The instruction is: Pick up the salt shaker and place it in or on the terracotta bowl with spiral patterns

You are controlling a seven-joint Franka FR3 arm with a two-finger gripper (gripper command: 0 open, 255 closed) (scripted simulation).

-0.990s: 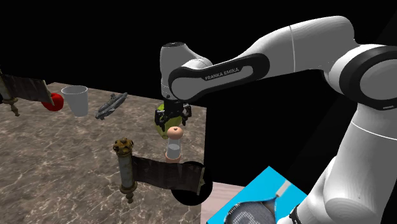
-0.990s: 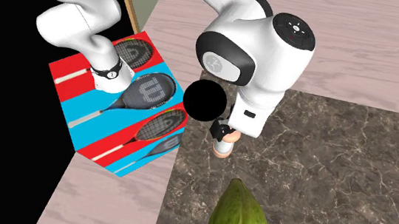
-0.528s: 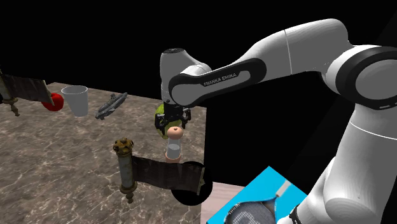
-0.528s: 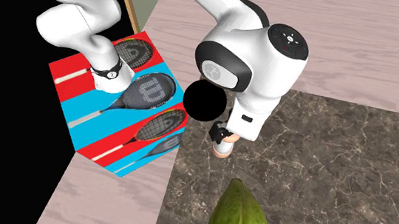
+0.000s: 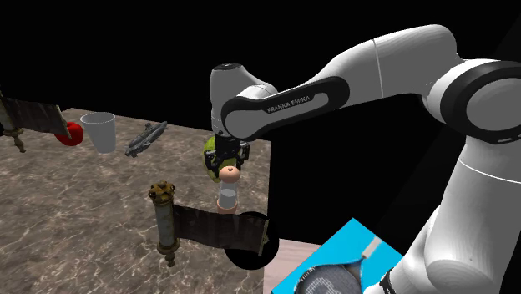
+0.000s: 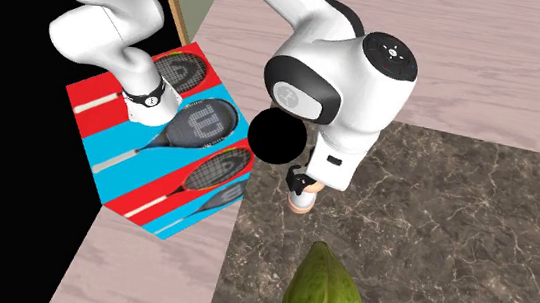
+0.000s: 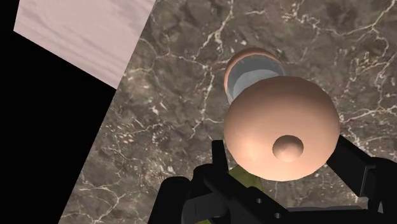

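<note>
The salt shaker (image 5: 227, 189) stands upright near the marble table's right edge in the shoulder view, with a peach rounded cap, a clear grey body and a peach base. My black gripper (image 5: 227, 164) comes straight down over it. In the wrist view the two fingers (image 7: 219, 162) press against either side of the peach cap (image 7: 280, 124), so my gripper (image 7: 283, 151) is shut on it. The second exterior view shows the shaker (image 6: 301, 200) under the white wrist, its base on the marble. A flat black disc (image 5: 248, 247) sits at the table's near corner.
A green pod (image 6: 323, 289) lies just behind the shaker. A dark scroll with brass ends (image 5: 171, 220) lies in front of it. A white cup (image 5: 100, 131), a red thing (image 5: 73, 134) and a grey submarine model (image 5: 146, 138) stand at the far left. The table edge (image 5: 270, 192) is close by.
The hand has dropped a little lower over the shaker. The fingers, wide apart before, have closed in on the peach cap. The shaker has not moved.
</note>
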